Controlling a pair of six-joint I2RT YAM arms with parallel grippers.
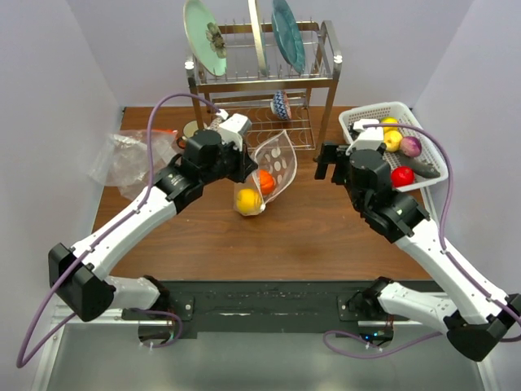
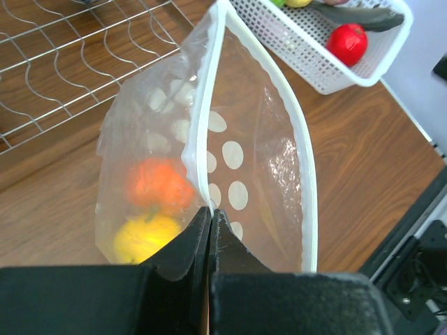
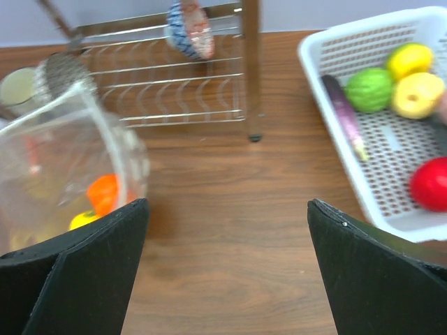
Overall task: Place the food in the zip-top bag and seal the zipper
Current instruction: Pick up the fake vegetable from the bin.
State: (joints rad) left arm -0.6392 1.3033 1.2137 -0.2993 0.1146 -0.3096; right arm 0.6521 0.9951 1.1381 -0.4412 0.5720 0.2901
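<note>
The wooden table (image 1: 309, 236) carries a metal dish rack (image 1: 326, 77) at its far edge, with 2 plates (image 1: 202, 37) upright in the top tier and a patterned bowl (image 1: 281, 104) in the lower tier. A white slotted basket (image 1: 423, 186) sits at the far right of the table, just beside the rack's right leg. A crumpled sheet of plain clear plastic (image 1: 126, 159) lies at the far left. The zip-top bag (image 1: 277, 159) is held up near the table's centre, in front of the rack, its mouth spread wide and turned toward the right arm. The left gripper (image 2: 210, 216) is recorded with jaws pressed together on the zipper (image 2: 202, 105), pinching 1 side of the mouth edge; the opposite side of the mouth bows away freely. The right gripper (image 3: 227, 202) is held above bare table between bag and basket, jaws wide apart and holding nothing. 2 pieces of food are seen inside the bag: an orange round (image 1: 266, 181) and, below it at the bag's bottom, a yellow round (image 1: 248, 199). The rest is seen in the basket: a dark eggplant (image 3: 342, 105), a red round (image 3: 431, 183), a green round (image 3: 369, 88), 2 yellow pieces (image 3: 418, 94) and a purple round (image 1: 411, 146).
</note>
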